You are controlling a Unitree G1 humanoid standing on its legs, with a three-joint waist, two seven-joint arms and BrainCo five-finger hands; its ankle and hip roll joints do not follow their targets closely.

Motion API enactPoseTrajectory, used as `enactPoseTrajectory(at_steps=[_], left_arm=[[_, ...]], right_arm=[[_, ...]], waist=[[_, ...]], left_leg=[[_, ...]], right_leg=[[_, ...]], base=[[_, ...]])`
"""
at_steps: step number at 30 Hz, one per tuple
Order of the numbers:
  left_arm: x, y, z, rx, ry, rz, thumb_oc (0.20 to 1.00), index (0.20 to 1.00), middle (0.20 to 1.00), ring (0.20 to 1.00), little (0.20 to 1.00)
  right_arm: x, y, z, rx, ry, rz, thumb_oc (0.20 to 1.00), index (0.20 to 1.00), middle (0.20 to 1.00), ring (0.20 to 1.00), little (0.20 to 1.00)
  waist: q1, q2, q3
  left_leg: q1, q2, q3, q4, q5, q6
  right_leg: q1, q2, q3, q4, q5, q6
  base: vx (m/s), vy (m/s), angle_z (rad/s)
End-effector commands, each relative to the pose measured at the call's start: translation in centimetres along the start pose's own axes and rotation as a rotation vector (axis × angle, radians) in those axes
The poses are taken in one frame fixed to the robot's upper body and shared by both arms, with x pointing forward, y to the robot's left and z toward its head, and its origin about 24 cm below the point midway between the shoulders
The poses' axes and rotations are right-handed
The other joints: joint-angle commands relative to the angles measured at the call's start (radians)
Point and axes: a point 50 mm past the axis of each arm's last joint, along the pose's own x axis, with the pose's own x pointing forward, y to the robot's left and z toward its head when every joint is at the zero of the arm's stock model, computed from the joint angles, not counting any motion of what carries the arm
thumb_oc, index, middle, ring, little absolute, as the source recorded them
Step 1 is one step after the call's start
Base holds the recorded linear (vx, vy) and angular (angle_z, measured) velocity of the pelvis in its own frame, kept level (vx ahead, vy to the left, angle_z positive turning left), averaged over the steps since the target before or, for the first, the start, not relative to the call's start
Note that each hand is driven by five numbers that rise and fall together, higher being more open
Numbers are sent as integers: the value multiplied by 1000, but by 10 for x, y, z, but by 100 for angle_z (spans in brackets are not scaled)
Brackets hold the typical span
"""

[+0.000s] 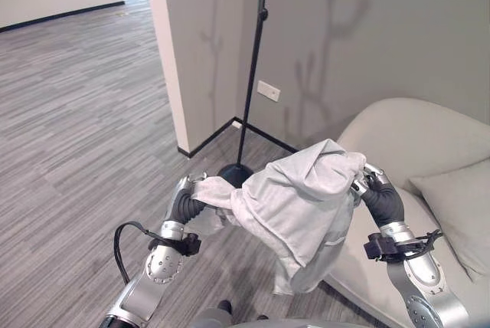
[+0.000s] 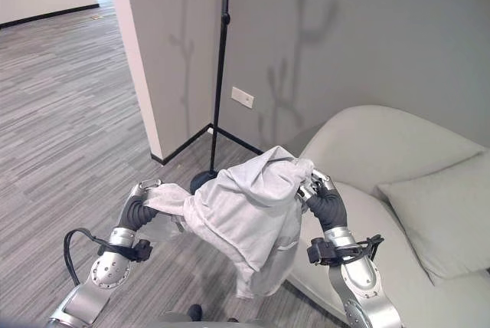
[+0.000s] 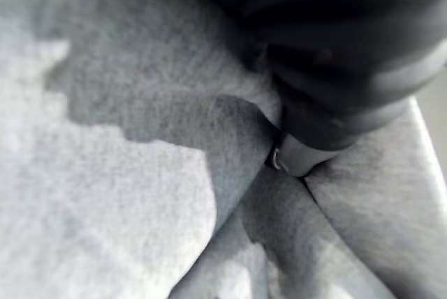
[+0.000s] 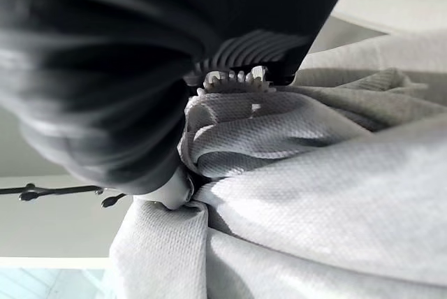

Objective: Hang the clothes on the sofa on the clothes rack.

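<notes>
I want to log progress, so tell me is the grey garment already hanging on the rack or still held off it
Still held off it. The grey garment hangs between the left hand and right hand, this side of the clothes rack.

The left hand has its fingers buried in the grey hoodie, so no telling how they sit; its wrist view is just cloth up close against the dark cover. Same with the right hand, fingers swallowed by bunched fabric (one pale fingertip peeks out). The clothes rack loses its top at the picture's edge, and the hoodie covers part of its round base. The sofa and its cushion run off the right edge.
</notes>
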Motion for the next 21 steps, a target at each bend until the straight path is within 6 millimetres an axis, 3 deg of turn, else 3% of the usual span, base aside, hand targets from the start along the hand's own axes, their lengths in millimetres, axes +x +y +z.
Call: enactPoseTrajectory(at_steps=[1, 3, 4, 5, 7, 9, 10, 11, 14, 18, 21], left_arm=[[14, 12, 29, -81, -155, 79, 200, 200, 200, 200, 200], [16, 13, 31, -49, -180, 85, 200, 200, 200, 200, 200], [17, 17, 31, -23, -185, 115, 200, 200, 200, 200, 200], [17, 17, 31, -23, -185, 116, 200, 200, 200, 200, 200], [18, 24, 31, -6, -190, 168, 200, 200, 200, 200, 200], [17, 25, 31, 1, -189, 185, 200, 200, 200, 200, 200], [19, 25, 31, 30, -191, 201, 200, 200, 200, 200, 200], [19, 25, 31, 30, -191, 201, 200, 200, 200, 200, 200], [26, 23, 33, 42, -206, 203, 200, 200, 200, 200, 200], [30, 19, 39, 24, -235, 191, 200, 200, 200, 200, 200], [27, 15, 33, 66, -232, 176, 200, 200, 200, 200, 200]], right_arm=[[16, 1, 42, -11, -241, 18, 200, 200, 200, 200, 200], [21, 0, 43, -55, -244, 33, 200, 200, 200, 200, 200], [24, -1, 41, -102, -234, 28, 200, 200, 200, 200, 200], [25, -1, 41, -103, -235, 28, 200, 200, 200, 200, 200], [24, -1, 42, -145, -236, 27, 200, 200, 200, 200, 200], [23, -2, 43, -160, -239, 27, 200, 200, 200, 200, 200], [22, -2, 47, -179, -258, 26, 200, 200, 200, 200, 200], [22, -2, 47, -180, -257, 25, 200, 200, 200, 200, 200], [29, -3, 45, -217, -267, -19, 200, 200, 200, 200, 200], [34, -4, 45, -232, -290, -74, 200, 200, 200, 200, 200], [27, -2, 43, -277, -302, -115, 200, 200, 200, 200, 200]], waist=[[5, -15, -28], [14, -2, -15], [24, 6, -8], [24, 8, -10], [29, 5, -14], [32, 3, -18], [51, 17, -31], [50, 16, -29], [78, 35, -18], [99, 36, -6], [106, 32, -51]], left_leg=[[-9, -12, 19, 157, -172, -41], [-88, -2, 45, 320, -141, -43], [-159, 27, 70, 424, -107, -24], [-165, 29, 72, 432, -110, -24], [-193, 79, 104, 387, -98, -12], [-189, 92, 108, 339, -96, -13], [-178, 107, 54, 138, -25, -51], [-168, 106, 52, 120, -15, -52], [-227, 59, -60, -54, 64, -85], [-285, 54, -11, -54, 80, -82], [-237, 68, -56, -33, 101, -64]], right_leg=[[9, -16, 53, -173, 181, 50], [35, -19, 72, -195, 184, 38], [48, -20, 83, -199, 173, 30], [45, -18, 84, -199, 173, 31], [56, -34, 80, -194, 151, 30], [60, -39, 81, -190, 141, 29], [85, -29, 84, -180, 103, 25], [86, -30, 82, -178, 102, 24], [140, -11, 112, -151, 37, 17], [176, -13, 122, -132, 13, 16], [192, -37, 150, -115, 7, 52]], base=[[-28, 31, -11], [-29, 60, -28], [-5, 63, -64], [25, 68, -77], [78, 63, -32], [165, 110, 7], [204, 124, 24], [265, 173, 22], [231, 139, 9], [218, 187, -32], [299, 324, -29]])
